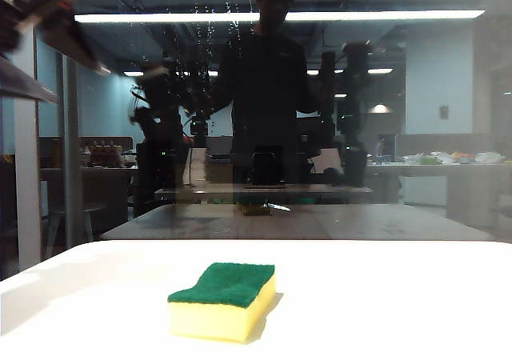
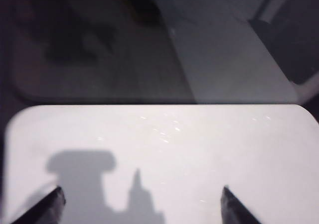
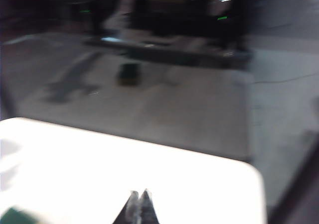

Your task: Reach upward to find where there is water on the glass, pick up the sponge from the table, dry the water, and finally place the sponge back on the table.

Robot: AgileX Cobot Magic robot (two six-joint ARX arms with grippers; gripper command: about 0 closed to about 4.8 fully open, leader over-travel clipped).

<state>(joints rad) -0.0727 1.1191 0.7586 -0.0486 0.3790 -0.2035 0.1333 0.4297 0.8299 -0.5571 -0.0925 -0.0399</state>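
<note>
Two grippers hover over the table point(image 1: 400, 296): left gripper point(image 2: 142, 204) spread, right gripper point(image 3: 138, 204) pressed together. Best descent brackets the sponge point(image 1: 224, 300) across its wavy sides.

Bright overhead light is washing out the white table point(image 1: 416, 296), while the glass point(image 1: 448, 120) behind is staying dim and mirror-like, reflecting long ceiling strips. The sponge point(image 1: 224, 300) is casting a small shadow. Both wrist views are looking soft and blurred, the right one most.
</note>
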